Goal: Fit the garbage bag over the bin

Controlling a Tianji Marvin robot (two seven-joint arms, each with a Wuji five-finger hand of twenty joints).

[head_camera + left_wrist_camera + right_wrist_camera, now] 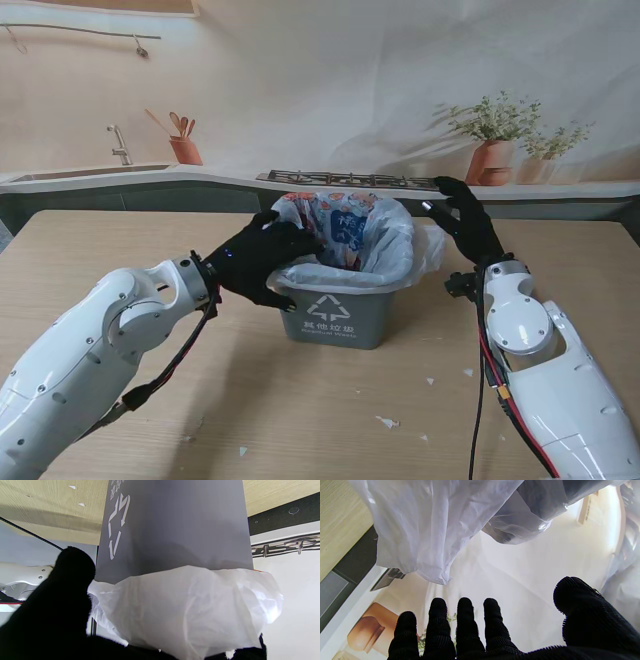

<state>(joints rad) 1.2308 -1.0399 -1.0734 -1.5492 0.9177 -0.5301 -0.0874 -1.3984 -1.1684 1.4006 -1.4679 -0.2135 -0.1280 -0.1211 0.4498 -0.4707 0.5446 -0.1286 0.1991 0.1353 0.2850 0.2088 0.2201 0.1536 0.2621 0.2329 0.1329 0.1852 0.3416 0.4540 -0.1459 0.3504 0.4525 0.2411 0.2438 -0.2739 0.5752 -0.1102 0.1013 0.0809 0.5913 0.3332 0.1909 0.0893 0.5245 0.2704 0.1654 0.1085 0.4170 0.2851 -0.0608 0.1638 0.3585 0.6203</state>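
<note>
A small grey bin (335,315) with a white recycling mark stands mid-table. A thin white garbage bag (385,245) lines it, its edge folded out over the rim on most sides, with a colourful print showing inside. My left hand (262,258), in a black glove, is open over the bag's edge at the bin's left rim. In the left wrist view the bag (185,607) drapes over the grey bin wall (175,525). My right hand (465,220) hovers just right of the bin with fingers spread, holding nothing. The right wrist view shows its fingers (465,627) apart from the bag (425,527).
Wooden table top (120,240) with small white scraps (388,422) near me. Behind the table's far edge runs a counter backdrop with a sink, potted plants (495,140) and a rack (350,180).
</note>
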